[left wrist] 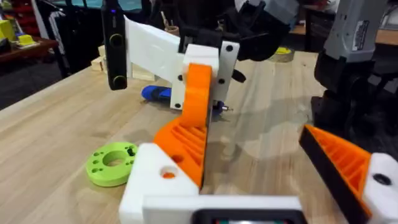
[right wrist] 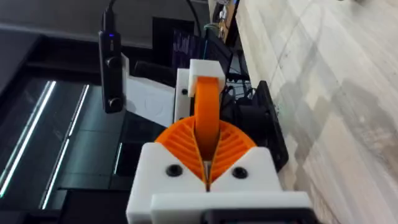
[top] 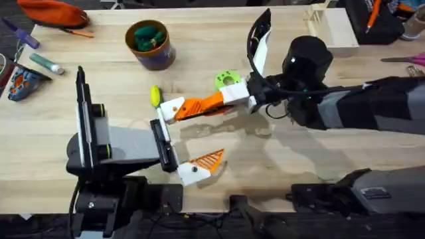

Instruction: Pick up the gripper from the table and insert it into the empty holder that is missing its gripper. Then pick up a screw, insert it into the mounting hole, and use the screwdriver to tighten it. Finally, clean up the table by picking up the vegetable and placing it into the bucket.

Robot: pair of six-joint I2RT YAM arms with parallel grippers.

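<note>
The orange ribbed gripper [top: 199,106] lies slanted above the table, and my right gripper [top: 222,99] is shut on it. Its near end meets the white holder [top: 171,109] on my left arm's upper side. In the right wrist view the gripper [right wrist: 207,106] runs from my right gripper [right wrist: 207,140] to the holder [right wrist: 202,68]. My left gripper [top: 209,131] is open, its other mount bearing an orange finger [top: 209,159]. The yellow-green vegetable [top: 155,95] lies beside the holder. The bucket [top: 151,45] stands behind, with green lumps inside. The blue screwdriver [left wrist: 155,93] lies behind the right gripper.
A lime-green disc [top: 227,79] lies just behind the held gripper. A pale wooden box [top: 332,26] stands at the back right. An orange pouch [top: 53,12], a marker [top: 46,63] and a purple pen [top: 20,33] lie at the far left. The right arm [top: 358,106] spans the right side.
</note>
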